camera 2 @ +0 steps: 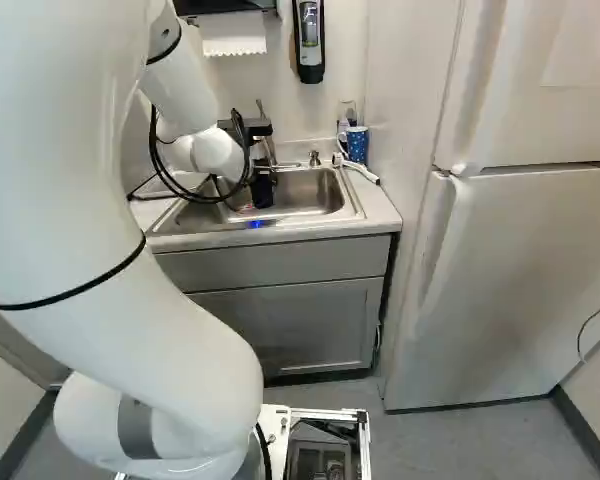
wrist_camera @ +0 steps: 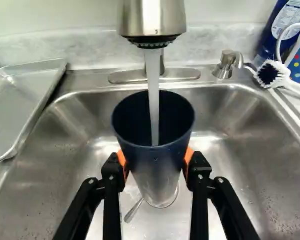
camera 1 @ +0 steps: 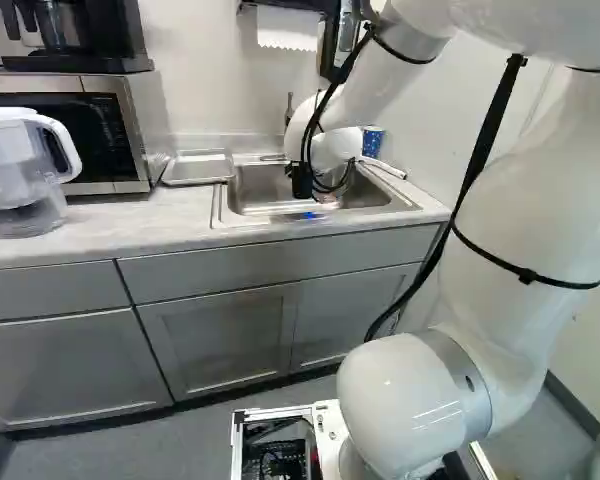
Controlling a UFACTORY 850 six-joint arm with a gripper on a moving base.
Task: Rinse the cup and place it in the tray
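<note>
Cup (wrist_camera: 151, 175) is gripped in the gripper (camera 2: 263, 190), orange pads (wrist_camera: 122, 159) pressed on two opposite sides, mouth up over the sink (wrist_camera: 240, 165), with water (wrist_camera: 153, 100) running into it from the faucet (wrist_camera: 152, 17); tray (wrist_camera: 20, 100) lies left of the sink, brush (wrist_camera: 276, 75) at its far right corner.

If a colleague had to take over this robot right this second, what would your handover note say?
Gripper: shut on the cup, one finger each side.
Cup: mouth up over the sink, the stream of water from the faucet falling into it.
Tray: on the counter beside the sink, cup not in it yet.
Done: cup gripped and under the water.
Left: finish rinsing, probably empty the cup, place it in the tray.
</note>
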